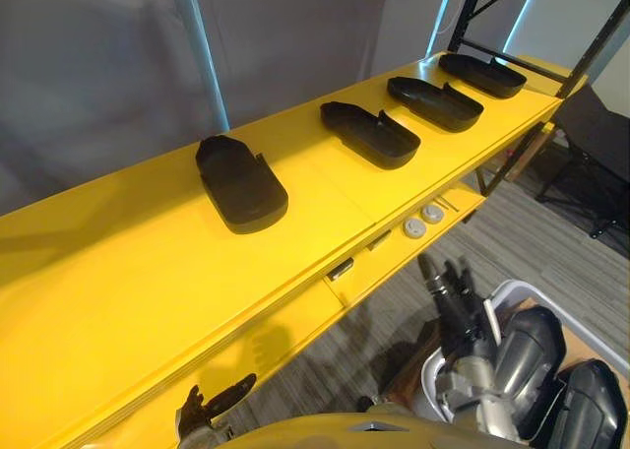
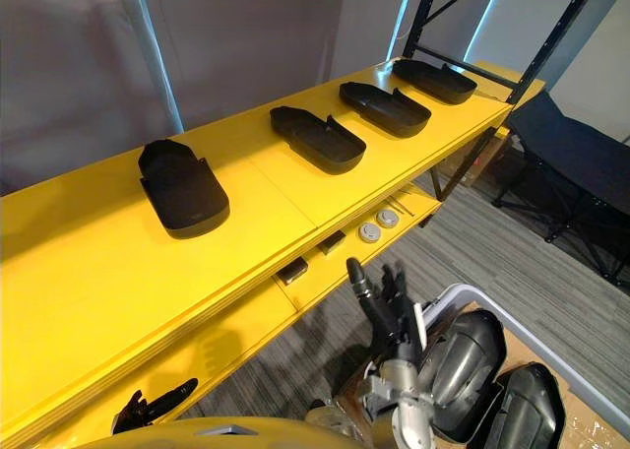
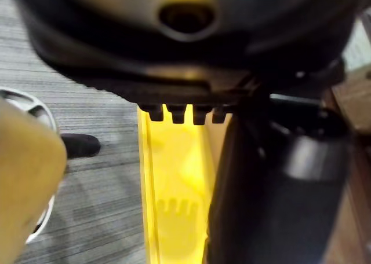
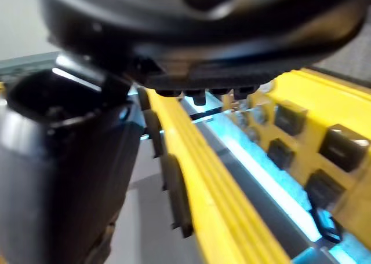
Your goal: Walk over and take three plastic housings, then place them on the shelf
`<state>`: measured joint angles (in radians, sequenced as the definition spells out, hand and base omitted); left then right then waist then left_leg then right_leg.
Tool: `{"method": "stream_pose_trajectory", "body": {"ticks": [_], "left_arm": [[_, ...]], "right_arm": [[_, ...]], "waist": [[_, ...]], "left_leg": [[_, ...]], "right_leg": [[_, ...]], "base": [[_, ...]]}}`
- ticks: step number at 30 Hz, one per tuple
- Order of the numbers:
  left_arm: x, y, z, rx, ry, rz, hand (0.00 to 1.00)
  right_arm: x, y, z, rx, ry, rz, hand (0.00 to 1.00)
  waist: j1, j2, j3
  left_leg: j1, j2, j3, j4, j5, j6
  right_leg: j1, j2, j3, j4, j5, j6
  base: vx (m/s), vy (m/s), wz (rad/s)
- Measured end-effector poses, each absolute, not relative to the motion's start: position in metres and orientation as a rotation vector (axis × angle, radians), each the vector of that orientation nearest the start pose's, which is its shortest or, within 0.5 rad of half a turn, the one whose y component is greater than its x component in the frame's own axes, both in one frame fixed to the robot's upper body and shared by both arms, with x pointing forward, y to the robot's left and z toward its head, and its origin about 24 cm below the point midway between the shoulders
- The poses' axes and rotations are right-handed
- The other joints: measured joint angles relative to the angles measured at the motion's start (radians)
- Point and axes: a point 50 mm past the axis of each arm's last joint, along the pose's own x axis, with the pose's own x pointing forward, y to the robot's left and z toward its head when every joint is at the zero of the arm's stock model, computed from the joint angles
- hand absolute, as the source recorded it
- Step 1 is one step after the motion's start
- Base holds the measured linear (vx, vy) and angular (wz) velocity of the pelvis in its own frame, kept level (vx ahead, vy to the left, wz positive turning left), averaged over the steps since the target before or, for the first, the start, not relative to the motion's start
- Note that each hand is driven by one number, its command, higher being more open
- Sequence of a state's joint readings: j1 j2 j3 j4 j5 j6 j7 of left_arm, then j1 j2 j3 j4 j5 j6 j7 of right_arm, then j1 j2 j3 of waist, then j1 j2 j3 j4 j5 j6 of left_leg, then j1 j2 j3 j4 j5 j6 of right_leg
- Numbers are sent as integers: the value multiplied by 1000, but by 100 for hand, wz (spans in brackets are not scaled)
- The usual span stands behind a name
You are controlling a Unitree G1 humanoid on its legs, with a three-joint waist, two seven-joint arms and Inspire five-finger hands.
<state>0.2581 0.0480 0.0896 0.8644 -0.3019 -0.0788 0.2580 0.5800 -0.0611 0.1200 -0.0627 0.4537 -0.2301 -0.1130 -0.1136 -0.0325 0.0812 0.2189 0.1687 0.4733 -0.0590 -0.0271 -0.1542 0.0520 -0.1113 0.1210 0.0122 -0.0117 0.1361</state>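
Four black plastic housings lie in a row on the top board of the yellow shelf (image 1: 118, 272), well apart from each other: the nearest housing (image 1: 241, 183), the second housing (image 1: 369, 132), the third housing (image 1: 435, 102) and the farthest housing (image 1: 482, 75) by the black upright post (image 1: 591, 50). On the lower board (image 2: 325, 277) of the shelf two round grey discs (image 1: 423, 221) lie side by side. On the floor stands a light grey bin (image 1: 512, 289) with two glossy dark housings (image 1: 527, 355) inside. The right hand (image 2: 384, 301) is raised just beside this bin, below the shelf edge; its fingers (image 1: 431, 272) are straight and hold nothing. The left hand (image 1: 212, 402) is low, in front of the lower board, with its fingers stretched out and empty.
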Motion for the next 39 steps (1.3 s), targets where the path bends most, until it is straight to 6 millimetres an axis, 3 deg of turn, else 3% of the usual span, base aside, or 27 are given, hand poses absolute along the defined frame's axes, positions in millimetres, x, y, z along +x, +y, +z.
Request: {"method": "stream_pose_trajectory", "body": {"ticks": [3,6,8,9,10,12,13,16,18,21,22,25,26,27,28,29,31,33,34,36,38,39], "left_arm": [[62,198,-156,-134,1061,552,100],[63,198,-156,-130,1074,519,100],[67,200,-154,-122,1056,502,100],[71,196,-153,-135,1039,500,100],[73,194,-153,-143,1025,500,100],[76,193,-152,-146,1003,488,100],[77,196,-150,-144,987,487,100],[80,203,-148,-140,952,490,100],[84,200,-147,-163,939,481,100],[91,192,-145,-219,898,467,100],[94,191,-143,-235,883,469,100],[94,192,-142,-243,872,468,100],[93,197,-141,-250,858,481,100],[93,199,-140,-251,850,493,100],[90,204,-140,-248,844,526,100],[90,205,-140,-262,843,550,100],[91,206,-141,-280,847,568,100],[88,210,-142,-265,873,582,100],[88,212,-142,-261,876,586,100],[85,227,-140,-211,887,597,100],[75,228,-145,-203,937,596,100],[69,222,-149,-213,967,585,100]], "right_arm": [[108,-172,-47,378,363,-292,100],[116,-169,-48,353,356,-257,100],[140,-159,-44,328,311,-163,100],[155,-155,-40,310,279,-101,100],[161,-153,-39,302,270,-74,100],[171,-141,-36,303,251,-11,100],[168,-134,-37,294,259,23,100],[164,-118,-38,294,273,98,100],[165,-118,-34,280,257,94,100],[171,-119,-11,246,153,58,100],[171,-121,6,265,89,28,100],[167,-122,25,270,2,-1,100],[165,-123,32,271,-41,2,100],[164,-123,34,274,-47,9,100],[164,-123,36,276,-63,36,100],[163,-122,36,281,-69,60,100],[165,-119,35,278,-74,81,100],[181,-105,33,269,-81,132,100],[186,-101,32,267,-80,144,100],[196,-89,27,261,-58,169,100],[203,-88,26,238,-38,149,100],[205,-93,24,226,-27,110,100]], "waist": [[1,15,-4],[6,17,-4],[34,7,5],[63,18,9],[80,31,13],[81,32,17],[84,18,18],[87,-3,22],[95,-1,29],[109,24,64],[105,32,88],[99,28,103],[94,6,114],[95,-3,115],[108,0,113],[107,-4,113],[110,-4,112],[112,-4,111],[114,-6,110],[126,-33,93],[137,-2,89],[135,27,92]], "left_leg": [[1,3,4,-1,3,-5],[2,14,-29,33,-8,-12],[-26,11,-202,129,-91,61],[-41,-15,-359,175,-173,75],[-41,-24,-410,189,-208,67],[-58,-42,-401,251,-262,63],[-72,-47,-390,279,-282,62],[-101,-52,-384,319,-298,74],[-115,-54,-390,343,-297,72],[-147,-71,-423,390,-303,80],[-162,-78,-446,434,-311,91],[-159,-78,-454,476,-350,98],[-158,-78,-425,508,-378,103],[-158,-73,-403,511,-380,108],[-156,-45,-346,492,-364,118],[-157,-25,-315,479,-346,116],[-160,-3,-302,453,-316,109],[-183,44,-295,435,-279,84],[-195,57,-294,441,-275,77],[-237,85,-299,468,-265,42],[-263,111,-402,443,-247,51],[-264,157,-398,409,-225,2]], "right_leg": [[2,8,0,-1,1,-2],[-7,26,33,0,7,-10],[-23,46,128,3,24,-18],[-45,61,198,2,39,-11],[-54,72,228,2,44,-13],[-70,78,277,3,63,-2],[-81,77,283,5,69,-6],[-108,77,282,17,72,-7],[-124,80,259,40,72,-4],[-166,80,227,97,62,-4],[-184,84,216,140,61,-3],[-190,96,212,167,62,-2],[-192,96,188,154,80,2],[-189,96,181,123,109,-5],[-187,82,133,89,130,-54],[-214,75,42,209,73,-69],[-225,53,-24,327,20,-90],[-225,6,-63,472,-23,-137],[-226,-9,-65,500,-27,-145],[-230,-42,-60,506,12,-154],[-242,23,-56,439,31,-145],[-236,47,-33,376,7,-155]], "base": [[20,-24,-2],[29,-38,-34],[-8,-29,-117],[-63,52,-149],[-148,151,-164],[-163,170,-93],[-96,123,-35],[-38,75,-22],[35,25,-5],[19,15,-13],[-48,10,-9],[-108,33,-38],[-148,37,-69],[-272,15,-115],[-258,-10,-110],[-231,-12,-97],[-87,-9,-37],[-80,-93,-24],[-89,-198,-24],[-99,-278,-43],[-95,-272,-81],[-90,-338,-80]]}}
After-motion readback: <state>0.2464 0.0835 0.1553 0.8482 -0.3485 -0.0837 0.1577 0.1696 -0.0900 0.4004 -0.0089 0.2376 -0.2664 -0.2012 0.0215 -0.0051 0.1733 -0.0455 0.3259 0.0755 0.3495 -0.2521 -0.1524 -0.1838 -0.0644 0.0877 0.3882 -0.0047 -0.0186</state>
